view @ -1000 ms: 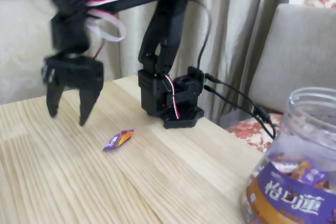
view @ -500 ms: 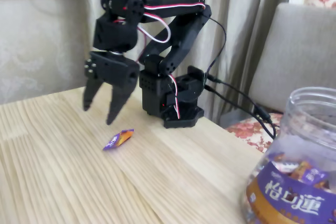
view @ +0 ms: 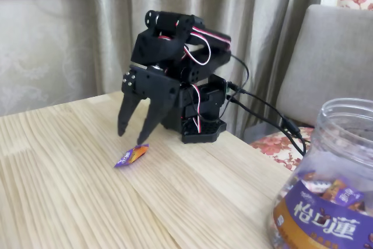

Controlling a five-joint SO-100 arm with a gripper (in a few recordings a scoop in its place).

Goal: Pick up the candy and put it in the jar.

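Observation:
The candy (view: 131,155), a small purple wrapper with an orange-brown patch and twisted ends, lies flat on the wooden table (view: 70,196). My black gripper (view: 132,137) hangs just above and slightly behind it, fingers pointing down and spread apart with nothing between them. The right fingertip (view: 141,141) is almost at the candy's upper end. The jar (view: 329,190), clear plastic with a purple and gold-brown label, stands at the lower right, its wide mouth uncovered and several wrapped sweets inside.
The arm's black base (view: 198,123) sits near the table's far edge, with cables (view: 268,112) trailing right toward a cushioned chair (view: 326,68). Curtains hang behind. The table's right edge runs diagonally between the base and the jar.
The arm has folded in and swung right, bringing the open gripper down from high on the left to just above the candy. Candy and jar have not moved.

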